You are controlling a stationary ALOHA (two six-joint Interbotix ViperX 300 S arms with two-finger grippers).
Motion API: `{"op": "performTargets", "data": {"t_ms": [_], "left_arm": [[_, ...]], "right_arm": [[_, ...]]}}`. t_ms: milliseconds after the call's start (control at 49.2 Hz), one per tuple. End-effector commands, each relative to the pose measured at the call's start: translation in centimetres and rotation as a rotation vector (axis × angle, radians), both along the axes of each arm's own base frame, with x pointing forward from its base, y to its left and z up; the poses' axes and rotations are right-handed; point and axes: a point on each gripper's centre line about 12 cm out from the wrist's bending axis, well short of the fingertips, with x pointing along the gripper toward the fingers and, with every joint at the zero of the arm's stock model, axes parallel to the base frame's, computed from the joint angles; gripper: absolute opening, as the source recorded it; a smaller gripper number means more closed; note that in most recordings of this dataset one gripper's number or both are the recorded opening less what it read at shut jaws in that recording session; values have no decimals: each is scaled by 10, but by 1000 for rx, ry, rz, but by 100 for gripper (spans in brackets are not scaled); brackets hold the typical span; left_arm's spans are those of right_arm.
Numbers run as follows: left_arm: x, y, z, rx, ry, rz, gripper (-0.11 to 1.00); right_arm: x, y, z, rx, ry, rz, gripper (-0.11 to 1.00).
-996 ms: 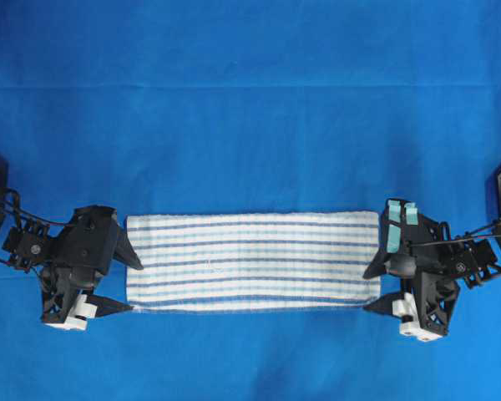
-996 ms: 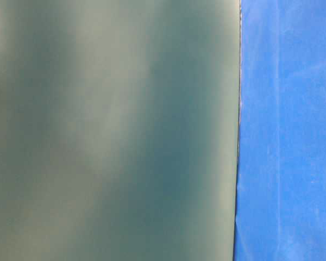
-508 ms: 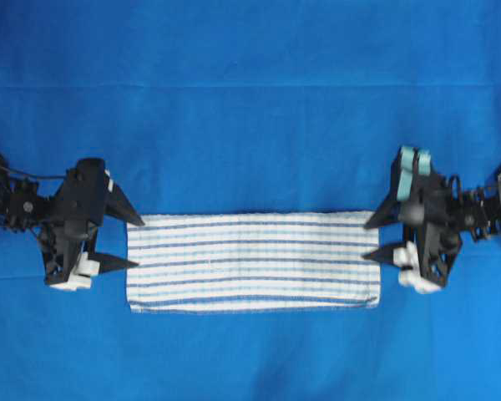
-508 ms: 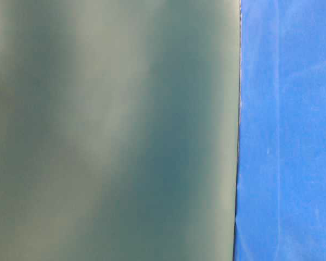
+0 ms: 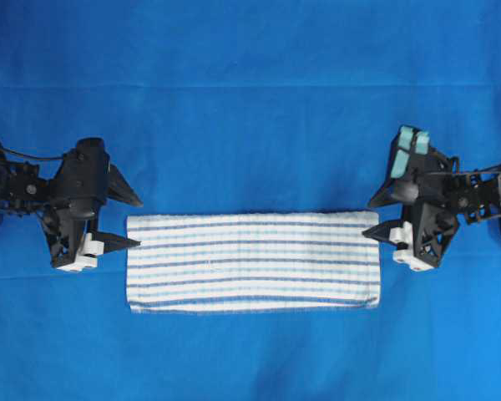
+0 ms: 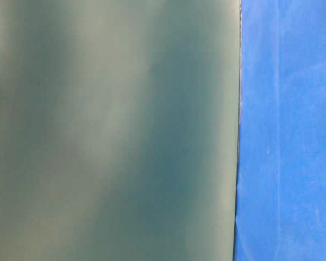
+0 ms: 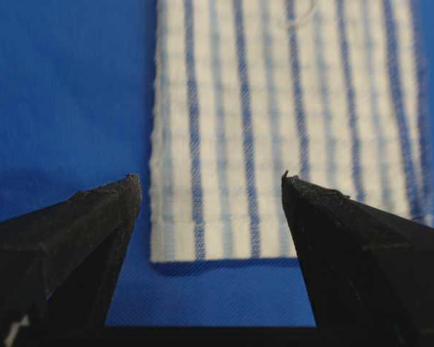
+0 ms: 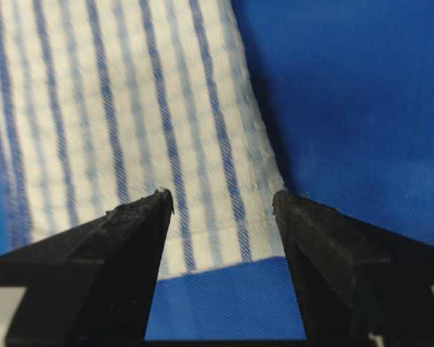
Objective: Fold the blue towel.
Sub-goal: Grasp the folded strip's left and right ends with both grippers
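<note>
Overhead: blue towel (image 5: 252,261) is lying flat on the blue table covering (image 5: 250,100), left gripper (image 5: 132,222) sitting at its 9 o'clock end, right gripper (image 5: 376,219) at 3 o'clock, both gaping, holding nothing.

Left wrist: towel's end is lying between the spread fingertips (image 7: 130,189).

Right wrist: towel corner is showing between the parted tips; contact unclear.

Blue towel (image 5: 252,261) flat; table covering (image 5: 250,100) bare all around.

plain blue table covering (image 5: 250,100), blurred grey-green panel (image 6: 108,130)
</note>
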Motion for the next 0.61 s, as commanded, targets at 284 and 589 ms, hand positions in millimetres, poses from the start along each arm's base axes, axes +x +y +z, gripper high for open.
{"op": "performTargets", "data": {"t_ms": [284,589], "left_arm": [[12,11,-35,8,27,44,72],[9,13,-48,7,75,55,72]], "right_arm": [[8,-18,-34,1,87,-68,63],[6,-18,-40,3,95,-67,63]]}}
